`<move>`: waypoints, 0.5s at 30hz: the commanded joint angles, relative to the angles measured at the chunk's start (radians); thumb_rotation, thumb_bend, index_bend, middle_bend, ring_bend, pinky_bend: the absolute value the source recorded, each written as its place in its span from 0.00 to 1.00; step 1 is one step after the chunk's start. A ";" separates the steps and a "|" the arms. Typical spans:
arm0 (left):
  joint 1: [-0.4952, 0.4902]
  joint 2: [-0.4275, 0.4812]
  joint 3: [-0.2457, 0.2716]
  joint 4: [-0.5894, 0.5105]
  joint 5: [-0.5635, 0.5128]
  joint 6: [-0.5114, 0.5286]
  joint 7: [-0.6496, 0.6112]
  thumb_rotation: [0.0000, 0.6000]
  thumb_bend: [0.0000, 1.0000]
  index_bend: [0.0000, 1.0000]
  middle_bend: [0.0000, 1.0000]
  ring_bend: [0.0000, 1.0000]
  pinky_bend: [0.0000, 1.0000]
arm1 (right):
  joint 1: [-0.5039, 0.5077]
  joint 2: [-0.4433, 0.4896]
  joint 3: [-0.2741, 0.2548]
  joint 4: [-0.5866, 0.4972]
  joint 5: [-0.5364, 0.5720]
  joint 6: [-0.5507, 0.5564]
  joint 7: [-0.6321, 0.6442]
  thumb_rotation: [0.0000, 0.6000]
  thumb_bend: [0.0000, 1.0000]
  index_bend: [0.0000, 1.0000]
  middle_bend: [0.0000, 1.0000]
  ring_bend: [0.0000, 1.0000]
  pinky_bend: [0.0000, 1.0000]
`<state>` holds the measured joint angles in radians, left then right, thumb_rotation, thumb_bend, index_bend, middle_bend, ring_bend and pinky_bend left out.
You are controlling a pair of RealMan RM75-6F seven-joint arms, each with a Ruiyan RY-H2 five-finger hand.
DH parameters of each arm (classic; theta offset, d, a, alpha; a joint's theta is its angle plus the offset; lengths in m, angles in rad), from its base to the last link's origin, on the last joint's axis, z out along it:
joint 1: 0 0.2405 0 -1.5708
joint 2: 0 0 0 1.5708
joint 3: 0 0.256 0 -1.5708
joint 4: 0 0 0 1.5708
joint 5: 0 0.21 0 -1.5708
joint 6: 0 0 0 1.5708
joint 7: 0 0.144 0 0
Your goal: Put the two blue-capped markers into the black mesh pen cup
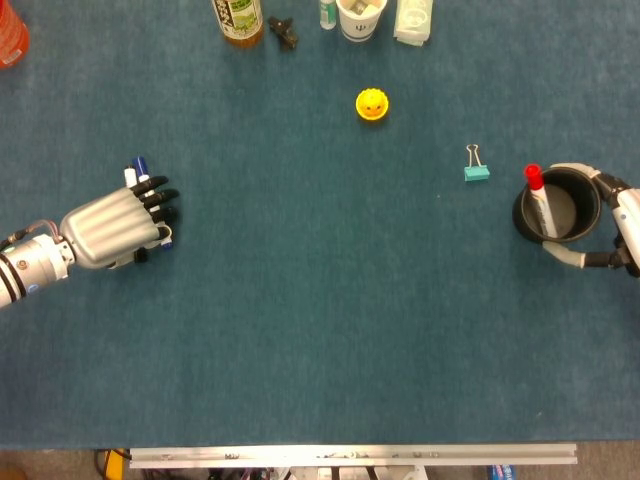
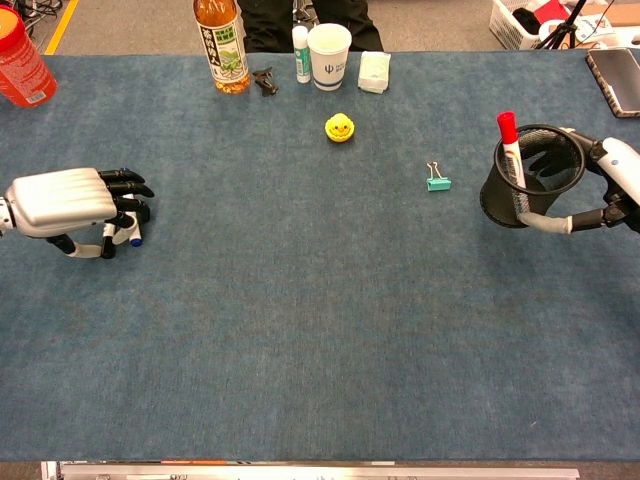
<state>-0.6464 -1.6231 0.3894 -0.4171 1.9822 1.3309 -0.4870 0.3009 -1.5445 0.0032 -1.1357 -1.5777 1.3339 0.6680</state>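
Observation:
Two blue-capped markers [image 1: 134, 170] lie on the blue table at the left, mostly hidden under my left hand [image 1: 108, 228]. A blue cap [image 2: 135, 239] shows between its fingers and thumb in the chest view. The fingers curl over the markers, but I cannot see whether they grip. At the right edge my right hand [image 2: 612, 180] holds the black mesh pen cup [image 2: 503, 200] upright. In the head view the hand [image 1: 620, 222] wraps around the cup [image 1: 522, 222]. A red-capped marker [image 2: 507, 130] stands inside the cup.
A teal binder clip [image 2: 437, 181] lies left of the cup, and a yellow duck [image 2: 340, 128] sits mid-table. Along the far edge stand a tea bottle [image 2: 221, 45], a white tube [image 2: 301, 55], a paper cup [image 2: 329, 55], a tissue pack [image 2: 374, 72] and an orange container [image 2: 20, 60].

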 commanded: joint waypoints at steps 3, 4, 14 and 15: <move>-0.004 0.003 0.000 -0.008 -0.004 -0.006 -0.002 1.00 0.24 0.56 0.21 0.12 0.11 | -0.001 -0.001 -0.001 0.003 0.000 0.000 0.003 1.00 0.45 0.41 0.42 0.34 0.31; -0.004 0.004 -0.001 -0.011 -0.006 -0.007 -0.002 1.00 0.24 0.56 0.21 0.12 0.11 | -0.001 -0.001 -0.001 0.003 0.000 0.000 0.004 1.00 0.45 0.41 0.42 0.34 0.31; -0.006 0.006 -0.002 -0.033 -0.014 -0.020 0.006 1.00 0.24 0.57 0.22 0.12 0.11 | -0.003 -0.002 -0.001 0.006 -0.003 0.005 0.011 1.00 0.45 0.41 0.42 0.34 0.31; -0.006 0.006 -0.002 -0.033 -0.014 -0.020 0.006 1.00 0.24 0.57 0.22 0.12 0.11 | -0.003 -0.002 -0.001 0.005 -0.003 0.005 0.011 1.00 0.45 0.41 0.42 0.34 0.31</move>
<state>-0.6523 -1.6167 0.3870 -0.4499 1.9681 1.3113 -0.4810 0.2981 -1.5464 0.0027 -1.1303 -1.5812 1.3392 0.6789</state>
